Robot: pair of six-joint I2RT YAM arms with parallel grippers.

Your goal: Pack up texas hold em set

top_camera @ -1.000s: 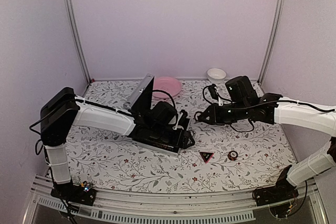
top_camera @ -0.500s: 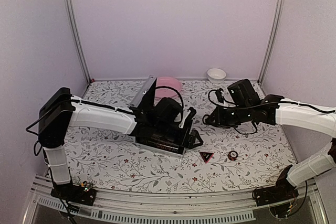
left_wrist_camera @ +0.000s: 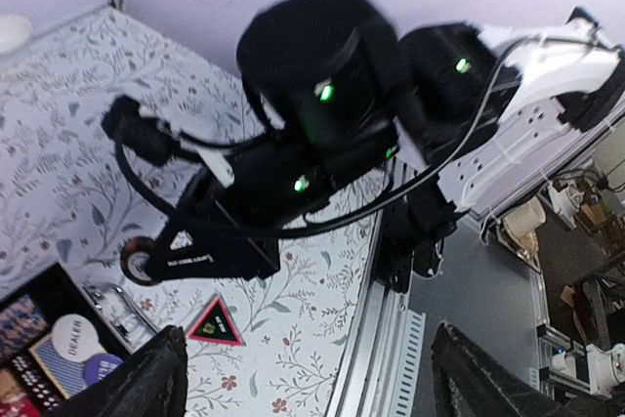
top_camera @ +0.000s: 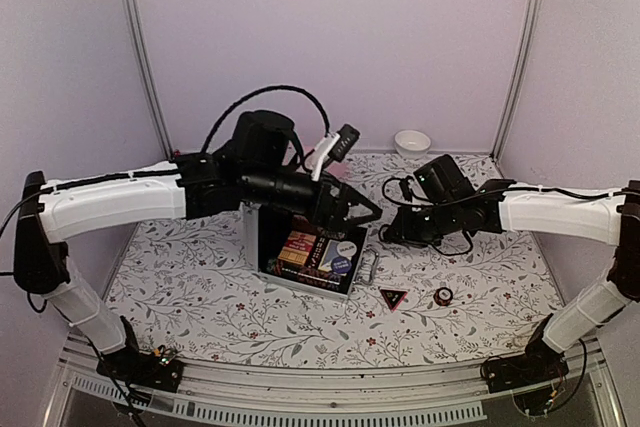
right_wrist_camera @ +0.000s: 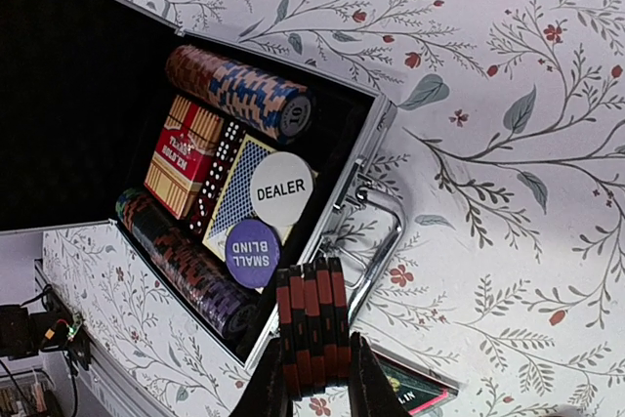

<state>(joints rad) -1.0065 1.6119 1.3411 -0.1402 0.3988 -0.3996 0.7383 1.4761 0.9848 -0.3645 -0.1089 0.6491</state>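
The silver case (top_camera: 268, 269) lies open at the table's middle, its lid upright. Its black lining (right_wrist_camera: 78, 95) holds chip rows (right_wrist_camera: 239, 92), card decks (right_wrist_camera: 186, 153), a DEALER button and a SMALL BLIND button. My right gripper (right_wrist_camera: 312, 378) is shut on a short red-and-black chip stack (right_wrist_camera: 312, 324), hovering over the case's metal handle (right_wrist_camera: 376, 241) at its right edge. From above, that right gripper (top_camera: 385, 232) sits just right of the case. My left gripper (left_wrist_camera: 308, 388) hangs open and empty, raised above the case (top_camera: 355, 215). The black-and-red triangle (top_camera: 393, 297) lies flat beside another small chip stack (top_camera: 442, 295).
A small white bowl (top_camera: 412, 140) stands at the back right by the wall. The left arm (top_camera: 130, 197) stretches across the table's left half above the surface. The metal rail (top_camera: 330, 392) runs along the near edge.
My left arm has lifted out of the case and swung up, jaws staying wide; the case contents now show. My right gripper has lowered a little with the chip stack.
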